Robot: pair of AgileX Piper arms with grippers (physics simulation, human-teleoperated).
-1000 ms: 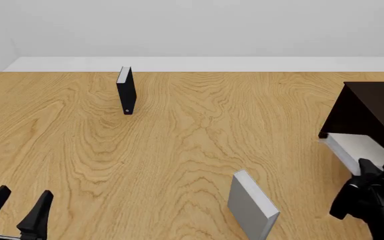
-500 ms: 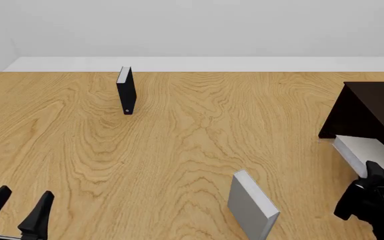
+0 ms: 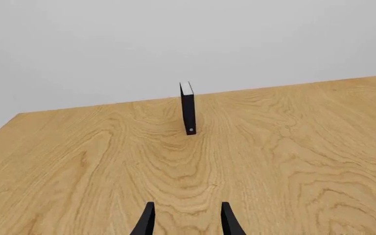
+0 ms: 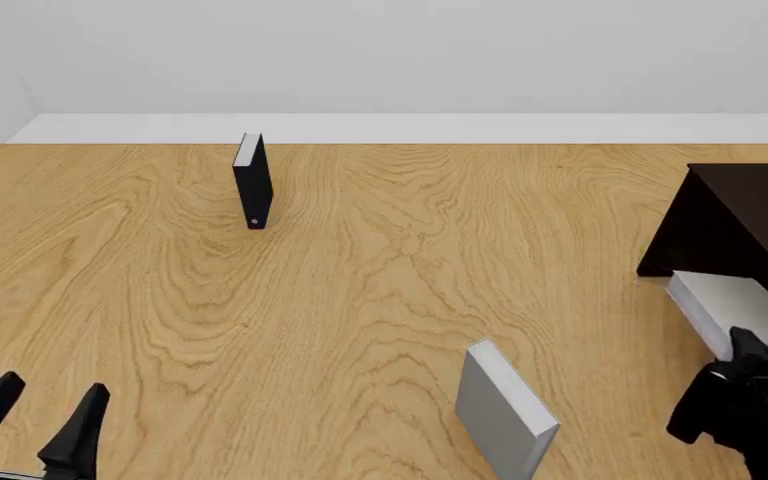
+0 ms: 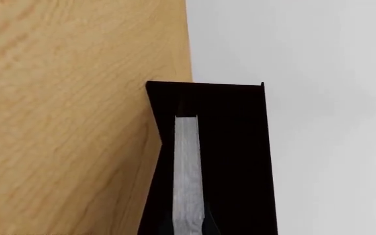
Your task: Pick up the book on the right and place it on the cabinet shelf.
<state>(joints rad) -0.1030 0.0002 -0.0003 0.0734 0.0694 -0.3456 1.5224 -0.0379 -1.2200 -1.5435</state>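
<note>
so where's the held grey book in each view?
Front: book, right edge, partly in the cabinet, right gripper on its near end.
Right wrist: centre, seen edge-on inside the dark recess.
Left wrist: not in view.
Shared landmark: the cabinet.

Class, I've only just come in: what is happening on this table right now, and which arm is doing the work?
The right gripper is shut on the grey book and holds it lying flat, its far end inside the dark cabinet's recess; the right wrist view shows the book reaching into the shelf opening. It has not been released. The left gripper sits open and idle at the near left. A second grey book and a black book stand on the table, untouched.
</note>
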